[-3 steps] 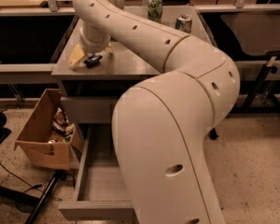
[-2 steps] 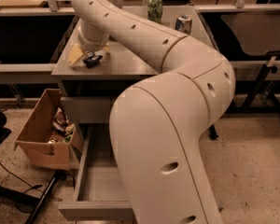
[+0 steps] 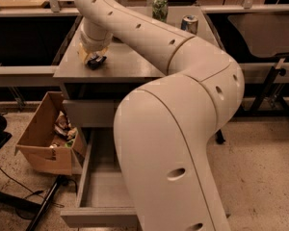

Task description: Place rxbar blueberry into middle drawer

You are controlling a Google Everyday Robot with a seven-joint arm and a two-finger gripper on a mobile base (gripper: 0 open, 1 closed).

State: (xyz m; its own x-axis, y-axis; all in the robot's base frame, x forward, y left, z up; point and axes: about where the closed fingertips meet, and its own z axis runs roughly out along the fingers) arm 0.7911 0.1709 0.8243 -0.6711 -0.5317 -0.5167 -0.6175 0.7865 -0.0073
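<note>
My gripper (image 3: 94,59) is down on the left part of the grey cabinet's tabletop (image 3: 130,64), at the end of my big white arm. A small dark shape shows right at its tip. I cannot tell whether that is the rxbar blueberry, and no blue wrapper shows clearly anywhere else. The middle drawer (image 3: 100,189) is pulled out below, at the bottom left, and the visible part of its flat grey floor is bare. My arm hides the drawer's right part.
A green can (image 3: 160,6) and a blue-and-white can (image 3: 189,23) stand at the back of the tabletop. The upper drawer front (image 3: 89,112) is closed. An open cardboard box (image 3: 45,141) with clutter sits on the floor left of the drawer. A black cable and stand lie nearby.
The gripper's fingers have closed in on the dark shape. The gripper stays low on the left part of the tabletop, with only a slight shift.
</note>
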